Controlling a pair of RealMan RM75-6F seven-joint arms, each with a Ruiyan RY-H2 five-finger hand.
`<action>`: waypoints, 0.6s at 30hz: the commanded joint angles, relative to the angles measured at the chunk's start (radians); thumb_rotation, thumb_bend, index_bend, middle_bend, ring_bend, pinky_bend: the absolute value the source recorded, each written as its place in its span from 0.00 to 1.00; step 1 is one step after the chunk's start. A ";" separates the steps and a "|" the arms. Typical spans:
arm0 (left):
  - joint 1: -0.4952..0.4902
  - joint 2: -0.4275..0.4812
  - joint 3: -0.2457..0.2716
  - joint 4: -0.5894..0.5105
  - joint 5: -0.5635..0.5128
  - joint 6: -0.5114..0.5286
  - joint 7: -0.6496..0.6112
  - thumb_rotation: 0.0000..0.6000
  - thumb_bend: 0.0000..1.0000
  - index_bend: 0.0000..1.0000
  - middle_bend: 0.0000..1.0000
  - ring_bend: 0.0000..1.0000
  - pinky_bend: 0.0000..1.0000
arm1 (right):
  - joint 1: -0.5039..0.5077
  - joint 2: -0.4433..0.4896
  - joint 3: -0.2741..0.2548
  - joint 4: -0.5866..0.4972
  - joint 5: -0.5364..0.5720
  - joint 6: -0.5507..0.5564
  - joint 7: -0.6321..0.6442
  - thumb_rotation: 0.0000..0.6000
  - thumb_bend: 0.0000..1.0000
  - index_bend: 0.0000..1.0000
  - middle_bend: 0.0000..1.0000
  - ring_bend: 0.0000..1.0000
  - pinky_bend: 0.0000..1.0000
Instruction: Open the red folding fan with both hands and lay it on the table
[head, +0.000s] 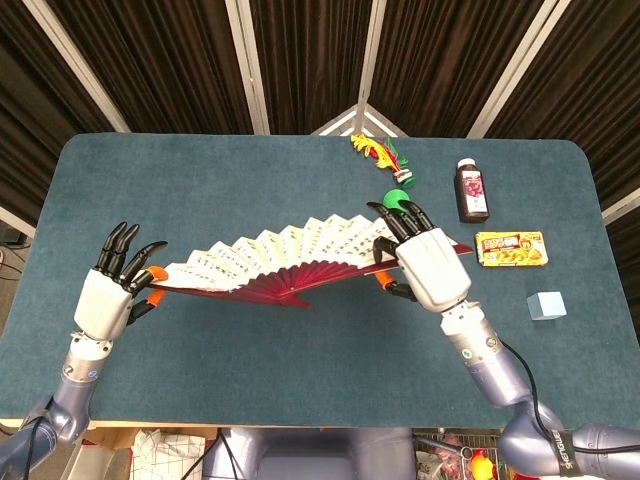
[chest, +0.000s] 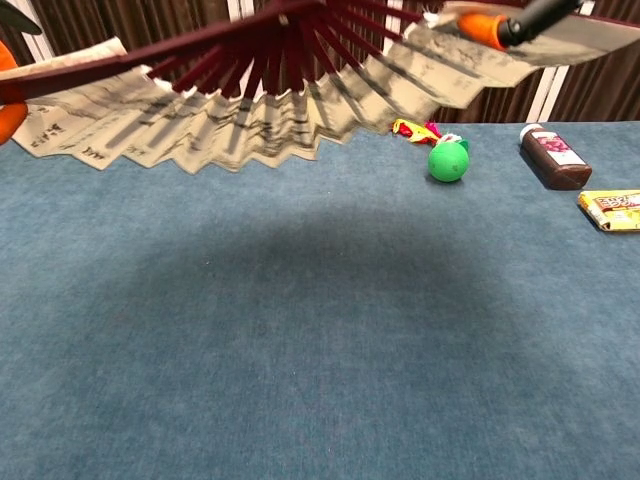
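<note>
Head view | red folding fan (head: 290, 262) spread wide (cream leaf) | left robot hand (head: 108, 293), right robot hand (head: 425, 262) pinch its ends

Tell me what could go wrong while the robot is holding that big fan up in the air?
1. The fan is spread wide above the table, held only at its ends by the left hand and right hand. If either grip slips, it might drop or fold.
2. The green ball sits close to the right hand, so lowering the fan there could knock it rolling.
3. Pulling the ends further apart might tear the paper.
</note>
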 joint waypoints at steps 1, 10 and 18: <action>-0.003 -0.012 0.006 0.029 -0.009 0.006 -0.001 1.00 0.54 0.66 0.26 0.00 0.06 | -0.012 -0.034 -0.013 0.054 -0.016 0.009 0.019 1.00 0.47 0.77 0.17 0.22 0.15; -0.019 -0.022 0.003 0.108 -0.035 0.016 0.027 1.00 0.54 0.66 0.26 0.00 0.06 | -0.019 -0.142 -0.013 0.218 -0.032 0.030 0.068 1.00 0.48 0.77 0.17 0.22 0.15; -0.028 -0.047 0.032 0.185 -0.023 0.058 0.089 1.00 0.53 0.63 0.23 0.00 0.06 | -0.029 -0.213 -0.054 0.303 -0.111 0.054 0.055 1.00 0.48 0.77 0.17 0.22 0.15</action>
